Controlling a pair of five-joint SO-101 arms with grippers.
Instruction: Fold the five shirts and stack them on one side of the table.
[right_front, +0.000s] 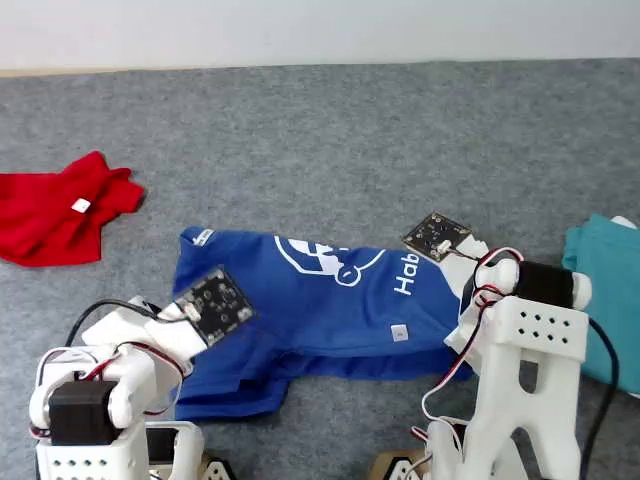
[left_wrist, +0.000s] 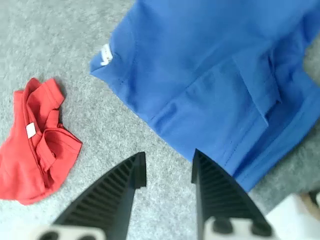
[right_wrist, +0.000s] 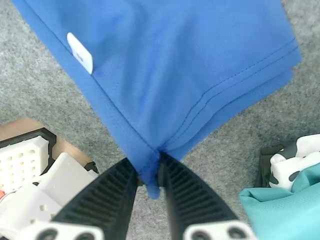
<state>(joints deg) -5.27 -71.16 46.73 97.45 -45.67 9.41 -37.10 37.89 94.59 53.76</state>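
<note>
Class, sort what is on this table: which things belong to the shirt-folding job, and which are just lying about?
Job: blue shirt, red shirt, teal shirt, right gripper shut on the blue shirt, left gripper open.
Lying about: black-and-white spotted cloth beside the teal shirt, perhaps another shirt.

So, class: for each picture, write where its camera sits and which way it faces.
High view: fixed above, looking down at the table; left arm and right arm show, blue shirt between them.
Left wrist view: on the left arm, facing past the open left gripper toward the red shirt.
Right wrist view: on the right arm, facing down the right gripper, shut on the blue shirt's corner.
Shared: all three show the blue shirt.
</note>
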